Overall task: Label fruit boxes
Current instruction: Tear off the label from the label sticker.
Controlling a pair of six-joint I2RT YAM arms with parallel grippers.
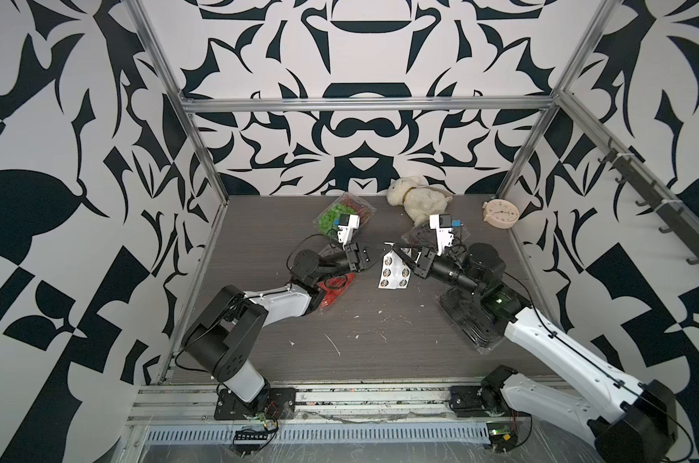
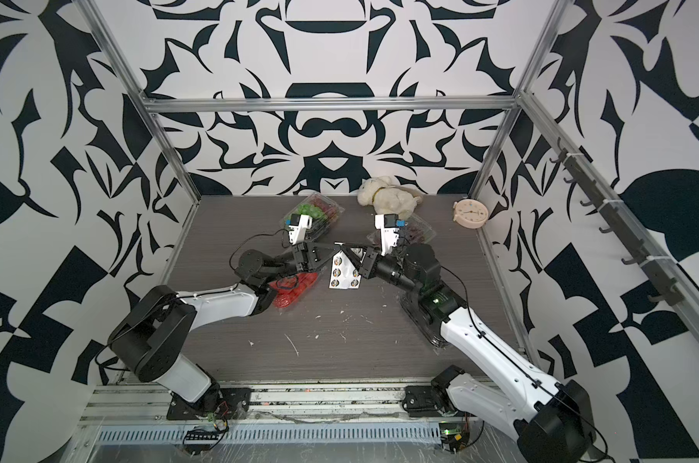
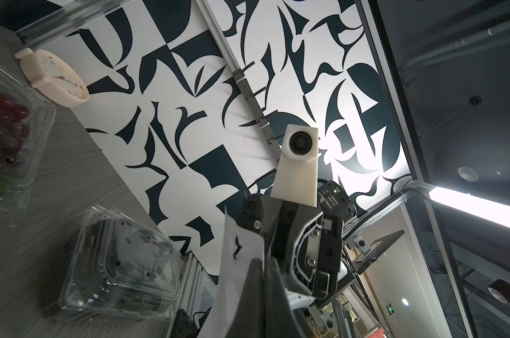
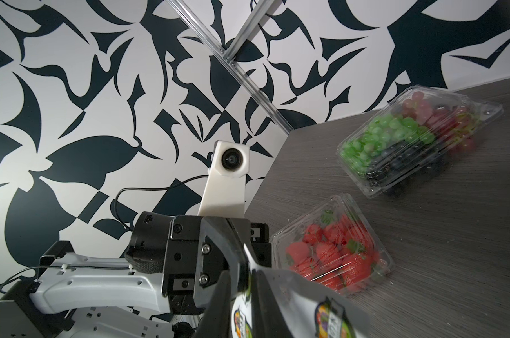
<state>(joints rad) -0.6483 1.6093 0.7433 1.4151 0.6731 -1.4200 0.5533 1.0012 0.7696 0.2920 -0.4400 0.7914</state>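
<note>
Right wrist view: the sticker sheet (image 4: 294, 289) is seen hanging from the left gripper (image 1: 381, 246), which is clamped tight on the sheet's top edge. The sheet is also reached by the right gripper (image 1: 399, 249) — whether those fingers are closed on it cannot be told. In both top views the sheet is held hanging above the middle of the worktop (image 1: 259, 248).

The strawberry box (image 4: 332, 257) is partly hidden under the left arm. One grape box (image 4: 408, 140) is set near the back, on the left; a second grape box (image 2: 418, 232) is set behind the right wrist. An empty clear box (image 3: 119, 257) is partly covered by the right arm.
</note>
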